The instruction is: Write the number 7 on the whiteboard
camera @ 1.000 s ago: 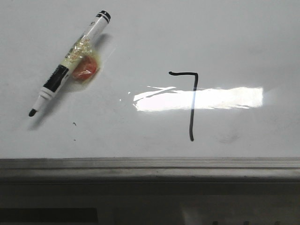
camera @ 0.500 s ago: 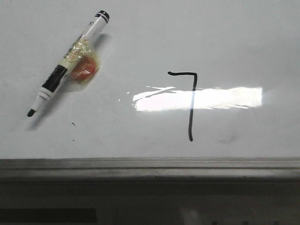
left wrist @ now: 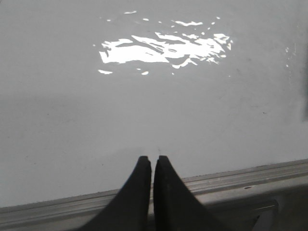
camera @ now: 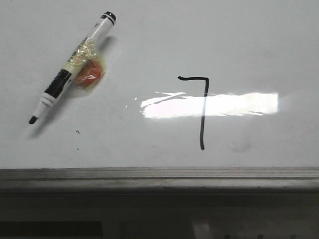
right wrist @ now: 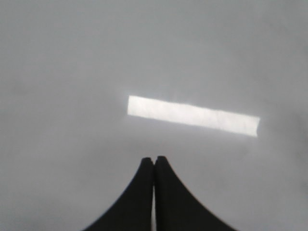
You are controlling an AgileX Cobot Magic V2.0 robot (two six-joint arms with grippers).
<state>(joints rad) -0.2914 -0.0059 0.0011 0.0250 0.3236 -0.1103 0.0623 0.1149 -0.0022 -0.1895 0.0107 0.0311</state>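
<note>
The number 7 is drawn in black on the whiteboard, right of centre, its stem crossing a bright glare. A black and white marker lies uncapped on the board at the upper left, tip toward the near left, with an orange lump stuck to its side. Neither gripper shows in the front view. My left gripper is shut and empty above the whiteboard near its grey frame edge. My right gripper is shut and empty above the whiteboard.
The grey metal frame edge runs along the board's near side, and shows in the left wrist view. Tiny black specks lie near the marker's tip. A bright rectangular glare sits mid-board.
The scene shifts only slightly in the front view. The marker and the 7 stay where they were.
</note>
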